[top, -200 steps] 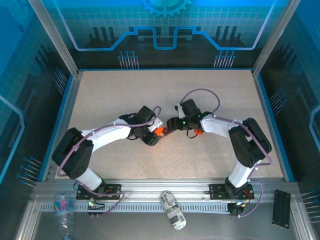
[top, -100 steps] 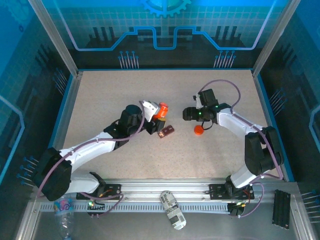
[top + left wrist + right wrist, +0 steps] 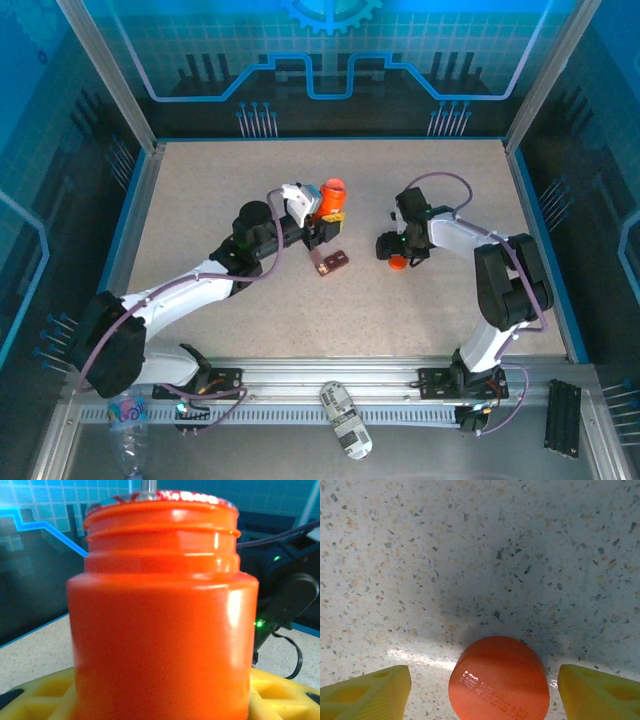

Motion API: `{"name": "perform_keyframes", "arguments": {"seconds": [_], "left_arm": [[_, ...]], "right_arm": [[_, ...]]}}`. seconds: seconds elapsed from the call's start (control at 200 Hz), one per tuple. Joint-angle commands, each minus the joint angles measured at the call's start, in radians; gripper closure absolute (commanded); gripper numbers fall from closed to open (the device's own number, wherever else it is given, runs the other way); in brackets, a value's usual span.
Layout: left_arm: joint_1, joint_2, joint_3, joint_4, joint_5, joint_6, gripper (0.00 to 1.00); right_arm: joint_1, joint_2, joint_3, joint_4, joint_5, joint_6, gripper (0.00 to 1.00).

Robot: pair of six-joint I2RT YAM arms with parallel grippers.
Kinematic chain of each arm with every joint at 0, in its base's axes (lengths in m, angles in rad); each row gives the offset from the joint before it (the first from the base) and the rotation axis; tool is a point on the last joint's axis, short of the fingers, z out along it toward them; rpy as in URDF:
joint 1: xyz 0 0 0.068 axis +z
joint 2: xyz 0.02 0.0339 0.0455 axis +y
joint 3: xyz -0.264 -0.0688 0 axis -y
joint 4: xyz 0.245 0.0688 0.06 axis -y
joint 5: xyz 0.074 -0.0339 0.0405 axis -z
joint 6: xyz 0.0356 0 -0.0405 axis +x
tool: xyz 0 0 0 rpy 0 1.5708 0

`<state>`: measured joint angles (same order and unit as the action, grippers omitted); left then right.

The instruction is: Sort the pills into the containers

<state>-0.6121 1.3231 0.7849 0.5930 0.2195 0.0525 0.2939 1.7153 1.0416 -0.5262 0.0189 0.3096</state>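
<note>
Near the centre of the speckled table (image 3: 200, 190), the left gripper (image 3: 325, 218) is clamped on the lower body of an upright orange bottle (image 3: 332, 190). In the left wrist view its yellow fingers (image 3: 40, 695) press against the bottle on both sides, and the threaded neck is uncapped. A shiny surface shows at the mouth; whether it is a seal cannot be told. The dark red-brown tray (image 3: 331, 263) with its row of small compartments lies flat on the table just in front of the bottle and apart from it. No pills can be made out, either loose or in the tray. To the right, the right gripper (image 3: 395, 248) stands over the orange cap (image 3: 499, 680), which rests on the table. The gripper's fingers (image 3: 365, 692) are spread wide on either side of the cap and do not touch it. Risks, as judged from this arrangement:

- **Overflow:** tipping the bottle too steeply would spill many pills at once past the narrow compartments.
- **Missed pour:** a mouth not brought directly above the tray would scatter pills across the table.
- **Blocked pour:** a seal, if present, would stop the pills altogether.
- **Displaced tray:** a low sweep of either arm could push the light tray or send the cap rolling.
</note>
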Motion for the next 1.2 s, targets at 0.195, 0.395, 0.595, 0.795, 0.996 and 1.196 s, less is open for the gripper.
{"name": "perform_keyframes", "arguments": {"seconds": [0.195,0.395,0.595,0.795,0.996,1.196], "left_arm": [[0.006,0.012,0.021,0.05,0.045,0.004,1.0],[0.008,0.013,0.016,0.05,0.049,-0.004,1.0],[0.009,0.021,0.011,0.057,0.057,-0.017,1.0],[0.011,0.039,-0.005,0.074,0.067,-0.008,1.0],[0.02,0.057,-0.044,0.116,0.067,0.069,1.0],[0.031,0.096,-0.083,0.205,0.083,0.102,1.0]], "right_arm": [[0.026,0.041,0.001,-0.017,0.037,-0.009,0.28],[0.049,0.053,-0.011,-0.016,0.064,-0.01,0.35],[0.053,0.05,-0.028,-0.009,0.068,-0.012,0.51],[0.052,-0.003,-0.005,-0.022,0.052,-0.015,0.67],[0.042,-0.13,0.131,-0.089,-0.048,-0.013,0.69],[0.04,-0.215,0.336,-0.173,-0.17,-0.007,0.69]]}}
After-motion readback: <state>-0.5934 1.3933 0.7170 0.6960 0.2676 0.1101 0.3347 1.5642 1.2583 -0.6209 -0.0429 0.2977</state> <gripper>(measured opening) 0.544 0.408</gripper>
